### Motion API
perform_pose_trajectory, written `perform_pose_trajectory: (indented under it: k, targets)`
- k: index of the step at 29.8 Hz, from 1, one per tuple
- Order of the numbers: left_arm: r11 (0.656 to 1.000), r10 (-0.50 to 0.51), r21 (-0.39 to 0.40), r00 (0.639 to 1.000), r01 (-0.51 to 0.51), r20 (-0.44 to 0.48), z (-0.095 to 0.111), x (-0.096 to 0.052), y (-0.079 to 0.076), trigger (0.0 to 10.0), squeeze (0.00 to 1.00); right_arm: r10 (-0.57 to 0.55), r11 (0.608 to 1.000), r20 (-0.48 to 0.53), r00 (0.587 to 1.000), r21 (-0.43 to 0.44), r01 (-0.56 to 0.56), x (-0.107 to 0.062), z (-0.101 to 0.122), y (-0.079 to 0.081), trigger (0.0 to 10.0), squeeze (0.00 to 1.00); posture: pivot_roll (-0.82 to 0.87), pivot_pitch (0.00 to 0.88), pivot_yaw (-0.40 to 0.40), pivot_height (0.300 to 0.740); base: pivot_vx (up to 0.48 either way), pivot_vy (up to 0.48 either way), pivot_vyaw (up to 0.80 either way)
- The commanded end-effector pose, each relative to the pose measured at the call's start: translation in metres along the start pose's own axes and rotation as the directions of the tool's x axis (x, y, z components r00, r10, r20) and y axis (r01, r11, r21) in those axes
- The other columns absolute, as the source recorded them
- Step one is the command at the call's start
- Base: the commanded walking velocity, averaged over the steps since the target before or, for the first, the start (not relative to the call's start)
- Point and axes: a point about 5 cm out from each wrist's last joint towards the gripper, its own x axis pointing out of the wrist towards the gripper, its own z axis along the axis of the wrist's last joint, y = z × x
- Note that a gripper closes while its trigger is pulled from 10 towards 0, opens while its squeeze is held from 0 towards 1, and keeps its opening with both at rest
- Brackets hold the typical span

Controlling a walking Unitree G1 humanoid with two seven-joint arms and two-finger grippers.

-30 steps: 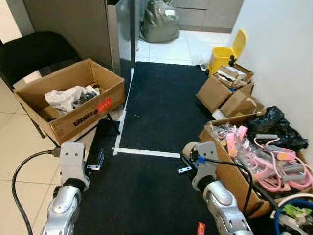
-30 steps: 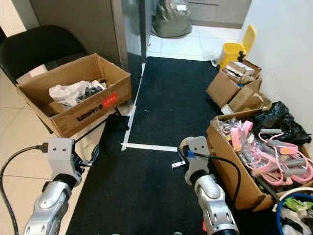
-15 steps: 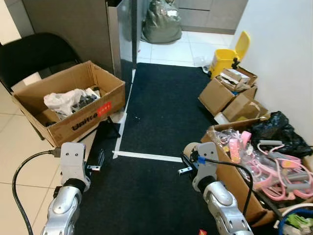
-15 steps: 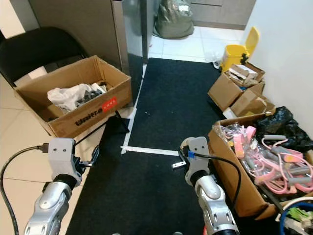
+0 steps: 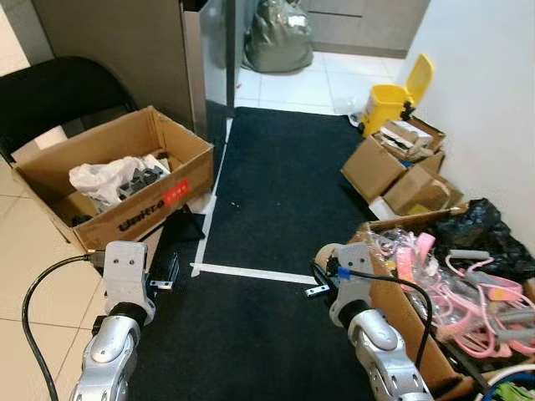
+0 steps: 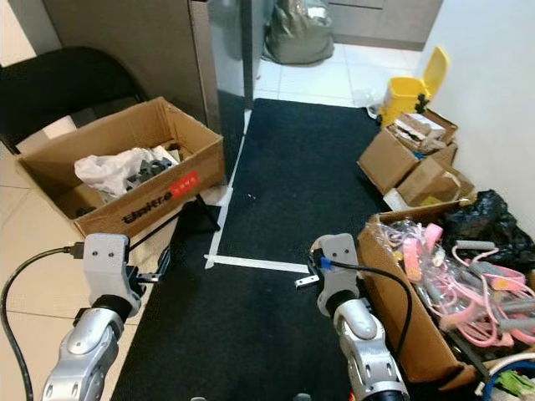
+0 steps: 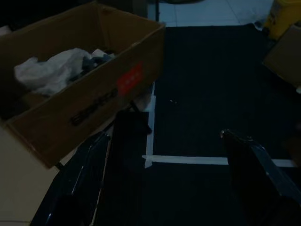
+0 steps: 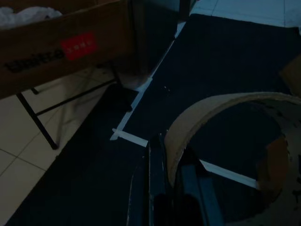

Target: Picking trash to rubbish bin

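Note:
My right gripper (image 8: 170, 179) is shut on the wall of a brown cardboard tape ring (image 8: 221, 101), held low over the black carpet (image 5: 276, 184); the ring (image 5: 327, 252) sits just in front of that wrist. My left gripper (image 7: 162, 141) is open with its fingers wide apart and nothing between them, low beside the carpet's left edge (image 5: 171, 271). A yellow rubbish bin (image 5: 386, 98) with its lid raised stands far ahead on the right, at the carpet's far corner by the white wall.
An open cardboard box (image 5: 125, 205) with white plastic in it rests on a black chair at the left. Small cardboard boxes (image 5: 393, 167) and a box of pink cords with grey handles line the right wall. A grey cabinet (image 5: 125, 50) and a grey bag (image 5: 278, 38) stand ahead.
The whole view has shifted slightly as the camera moved; both arms keep their pose, the right still holding the ring and the left still open.

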Motion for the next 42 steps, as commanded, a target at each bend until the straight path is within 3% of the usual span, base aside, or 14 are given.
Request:
perform_pose_trajectory:
  k: [1, 42]
  targets:
    - [1.0, -0.007, 0.012, 1.0, 0.007, -0.021, -0.0041, -0.0022, -0.0007, 10.0, 0.0, -0.02, 1.0, -0.019, 1.0, 0.006, 0.02, -0.0025, -0.0044, -0.0035, 10.0, 0.0, 0.03, 0.14, -0.029, 0.74, 0.259, 0.0, 0.0]
    - [1.0, -0.01, 0.014, 1.0, 0.011, -0.025, -0.0044, -0.003, -0.0013, 10.0, 0.02, -0.007, 0.999, -0.009, 1.0, -0.033, 0.007, -0.0022, -0.0033, -0.0002, 10.0, 0.0, 0.03, 0.147, -0.027, 0.74, 0.259, 0.0, 0.0]
